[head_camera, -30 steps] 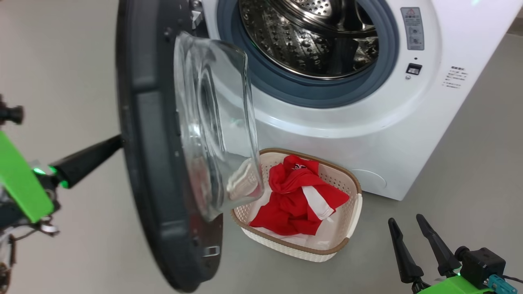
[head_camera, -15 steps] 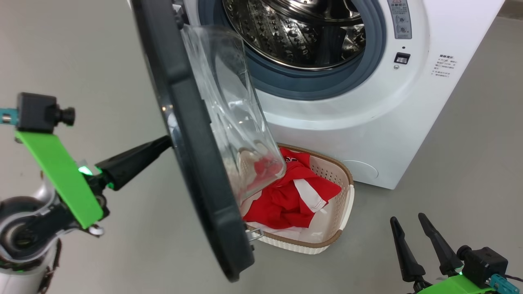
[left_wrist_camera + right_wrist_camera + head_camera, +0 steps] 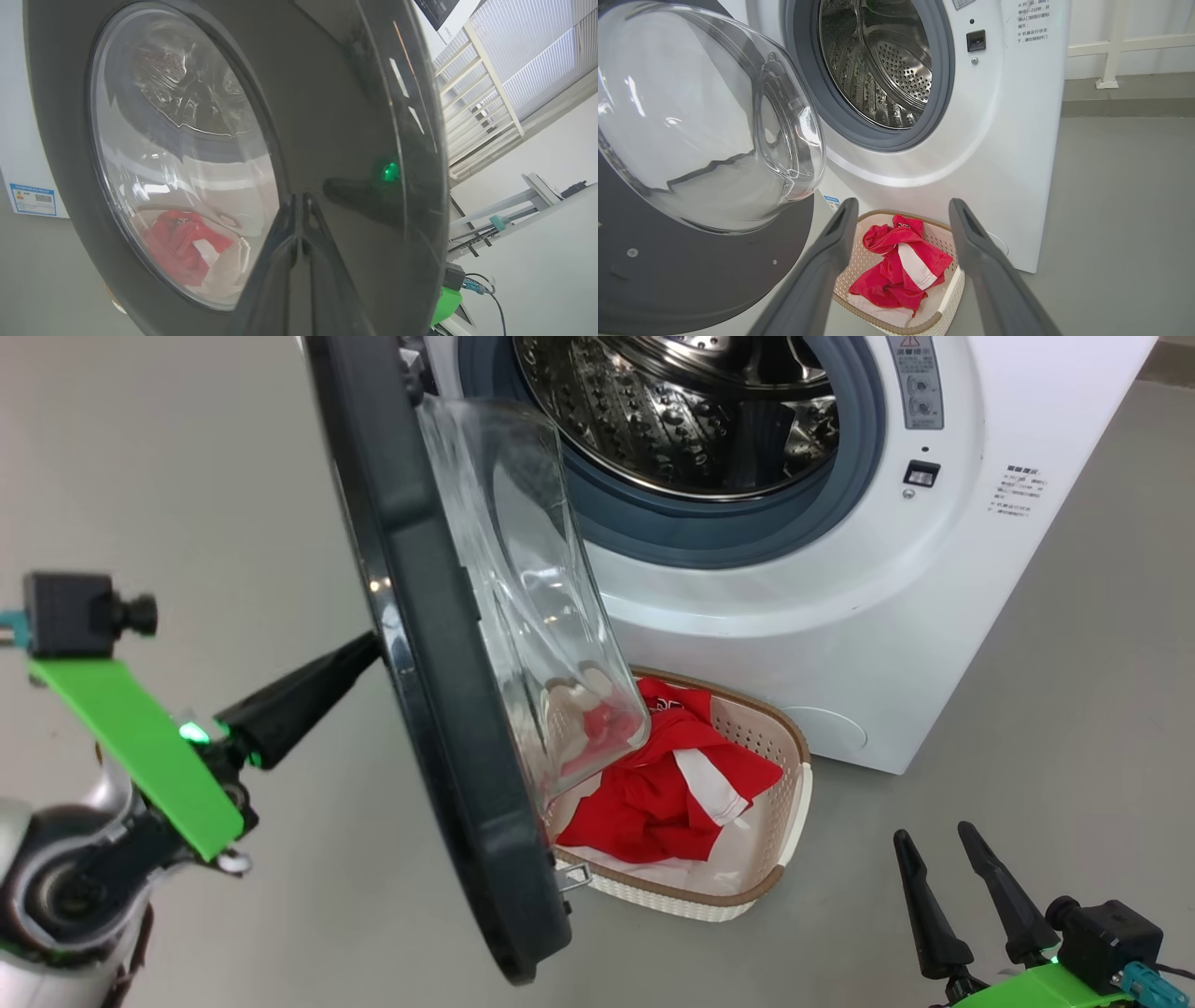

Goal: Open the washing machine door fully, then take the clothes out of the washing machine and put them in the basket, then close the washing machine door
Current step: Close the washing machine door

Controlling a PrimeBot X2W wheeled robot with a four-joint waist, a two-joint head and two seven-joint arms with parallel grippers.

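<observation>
The left gripper [image 3: 299, 201], its two dark fingers pressed together, points at the washing machine door [image 3: 336, 107], with the tips right at the glossy black rim beside the glass window [image 3: 140, 154]. The steel drum [image 3: 173, 88] and the red clothes [image 3: 177, 242] show through the glass.

Background stuff, for anyone curious: the floor [image 3: 168, 457] is plain matte grey, can't tell if it's concrete or vinyl. In the right wrist view it runs back to a white wall [image 3: 1148, 18] with a darker grey skirting band [image 3: 1134, 107] along the bottom. Against that wall there's a white railing [image 3: 1134, 44], with a horizontal bar and an upright post whose flared foot sits just above the band. The left wrist view is tilted and shows a white ladder-like frame [image 3: 472, 88] in front of a pale ribbed panel [image 3: 542, 51]. Below that is a white metal stand [image 3: 509, 210] with a small teal piece [image 3: 497, 223] on it.
</observation>
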